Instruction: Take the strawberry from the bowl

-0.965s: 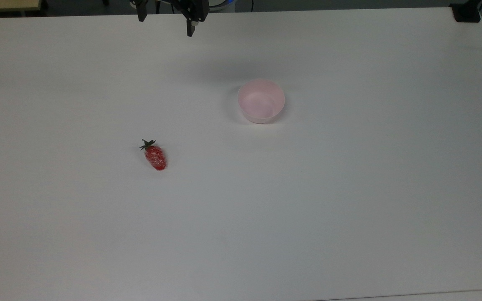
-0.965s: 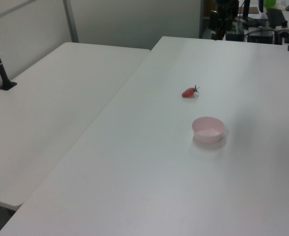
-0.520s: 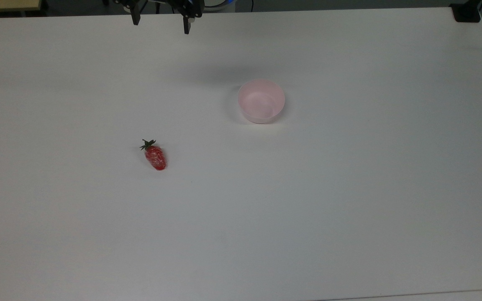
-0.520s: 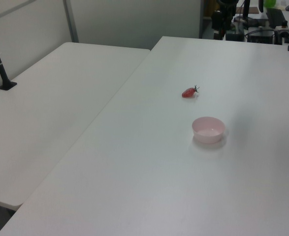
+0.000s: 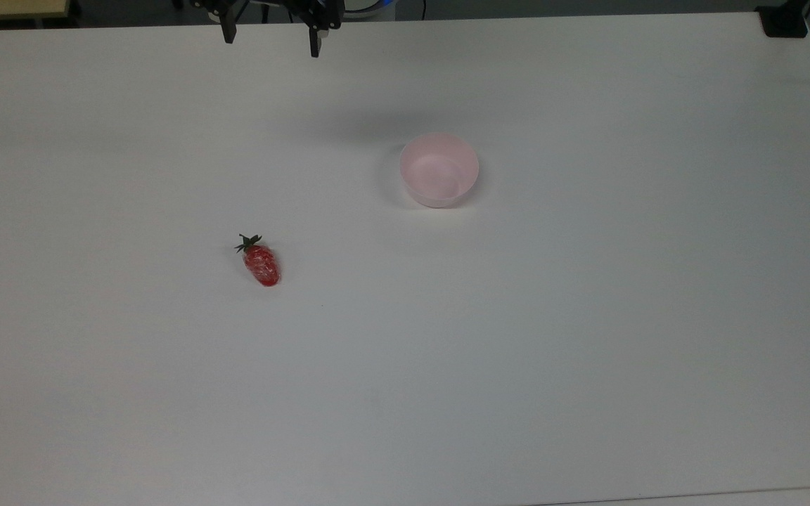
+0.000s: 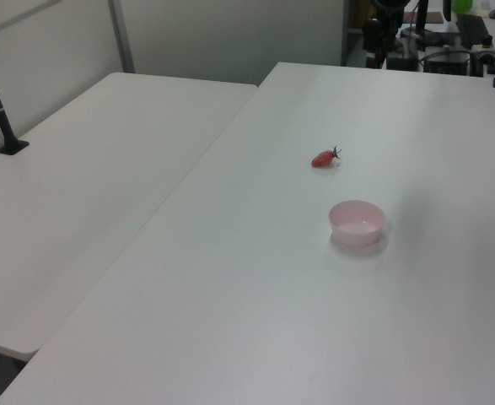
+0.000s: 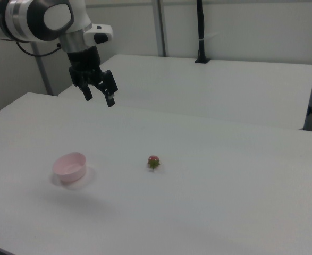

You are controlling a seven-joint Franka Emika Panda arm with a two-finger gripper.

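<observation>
White table [image 5: 588, 351] | strawberry [image 5: 261, 263] well apart from raised pincer [image 5: 271, 41]

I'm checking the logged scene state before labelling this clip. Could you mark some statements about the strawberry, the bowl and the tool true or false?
1. The strawberry lies inside the bowl. False: it lies on the white table, apart from the bowl.
2. The bowl holds nothing. True.
3. The tool is shut on the strawberry. False: it is open, up in the air, holding nothing.
4. In the top view, the strawberry is left of the bowl. True.
5. The bowl is tipped on its side. False: it stands upright on the table.
</observation>
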